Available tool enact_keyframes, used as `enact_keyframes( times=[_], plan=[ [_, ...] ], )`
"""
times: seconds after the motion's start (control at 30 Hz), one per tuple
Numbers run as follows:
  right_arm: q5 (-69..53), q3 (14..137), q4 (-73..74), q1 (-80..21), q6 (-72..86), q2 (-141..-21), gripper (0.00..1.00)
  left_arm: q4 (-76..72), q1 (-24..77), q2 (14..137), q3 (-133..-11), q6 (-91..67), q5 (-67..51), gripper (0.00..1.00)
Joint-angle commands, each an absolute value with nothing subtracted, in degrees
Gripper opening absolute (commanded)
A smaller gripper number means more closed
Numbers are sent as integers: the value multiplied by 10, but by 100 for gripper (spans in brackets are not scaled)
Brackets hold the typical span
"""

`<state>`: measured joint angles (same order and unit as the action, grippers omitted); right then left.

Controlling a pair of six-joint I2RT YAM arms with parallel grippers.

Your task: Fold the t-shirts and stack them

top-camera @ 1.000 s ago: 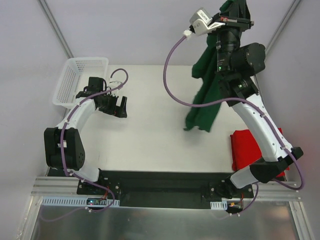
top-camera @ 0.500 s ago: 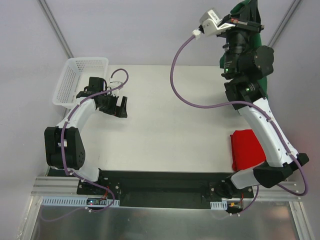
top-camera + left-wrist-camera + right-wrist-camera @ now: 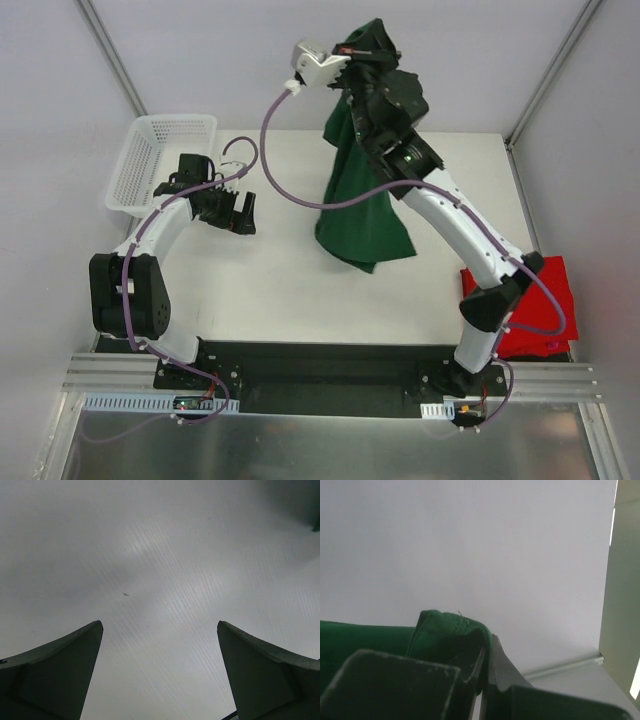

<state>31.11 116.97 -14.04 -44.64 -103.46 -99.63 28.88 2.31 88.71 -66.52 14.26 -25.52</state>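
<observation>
- One white mesh basket [image 3: 175, 119] sits at the far left corner of the table [image 3: 280, 290]. I can't see anything in it from above.
- I have two arms. My left gripper [image 3: 240, 214] hovers just right of the basket, low over the tabletop and touching no cloth.
- In the left wrist view, my left gripper [image 3: 160, 625] has its jaws spread wide. The two dark fingers [image 3: 65, 670] stand far apart, with only bare pale surface between them.
- There are two t-shirts, one green and one red, lying well apart.
- The dark green t-shirt [image 3: 360, 215] hangs in the air over the far middle of the table. It is bunched at the top and falls in long loose folds that widen to a crumpled lower edge. I can't tell whether that edge touches the table.
- My right gripper [image 3: 370, 42] is raised high at the back, with its jaws pinching the top of the green shirt.
- In the right wrist view, my right gripper [image 3: 487, 642] is pressed together on a thick rolled fold of the green t-shirt [image 3: 445, 627], which bulges above the fingertips.
- The red t-shirt [image 3: 555, 290] lies flat at the near right corner of the table. It makes a tidy squarish shape, partly hidden behind my right arm.
</observation>
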Motion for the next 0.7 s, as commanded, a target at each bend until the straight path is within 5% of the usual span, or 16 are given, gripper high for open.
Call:
enact_keyframes(
  times=[0.0,0.17,0.53,0.6,0.63,0.67],
  plan=[
    [295,1369,-146,-474,-1031,-1050,1,284,28,863,-652,140,-262,99],
    [283,1369,-183,-473,-1028,-1019,1,281,28,860,-643,142,-258,99],
    [374,888,-213,-330,-979,-741,3,279,29,876,-647,142,-260,99],
    [380,837,-201,-331,-1033,-713,34,279,30,883,-653,139,-261,99],
    [384,814,-197,-332,-1048,-701,86,279,32,886,-655,139,-262,99],
    [388,816,-197,-332,-1064,-698,96,279,33,891,-657,138,-262,99]
  ],
)
